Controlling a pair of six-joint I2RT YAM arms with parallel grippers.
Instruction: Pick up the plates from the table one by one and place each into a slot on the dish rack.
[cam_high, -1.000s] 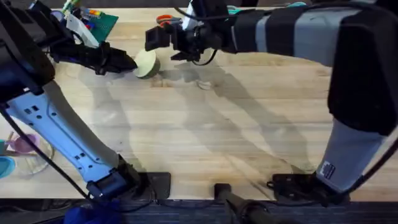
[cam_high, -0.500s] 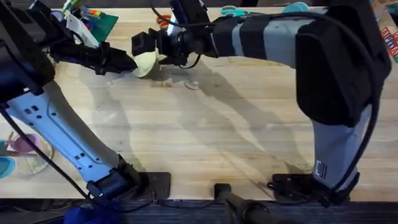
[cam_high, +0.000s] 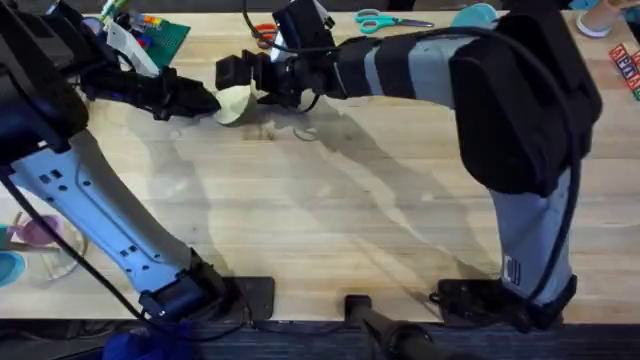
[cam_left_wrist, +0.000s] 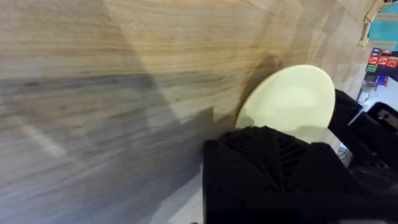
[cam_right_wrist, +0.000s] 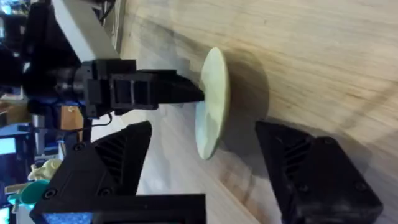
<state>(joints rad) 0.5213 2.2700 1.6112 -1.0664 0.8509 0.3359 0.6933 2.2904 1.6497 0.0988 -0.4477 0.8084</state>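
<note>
The right end effector (cam_right_wrist: 205, 180), released, has advanced to straddle the plate (cam_right_wrist: 212, 102) that the left end effector (cam_high: 205, 100) is grasping upright, signalling a handover.

Counts — one cream-yellow plate (cam_high: 235, 102); two scissors (cam_high: 385, 20); one green baseplate (cam_high: 160, 35); two claws.

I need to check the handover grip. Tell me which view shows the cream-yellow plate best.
The right wrist view: the cream-yellow plate stands edge-on between the open fingers, the left gripper pinching its rim. The left wrist view shows its face; overhead, it is partly hidden.
</note>
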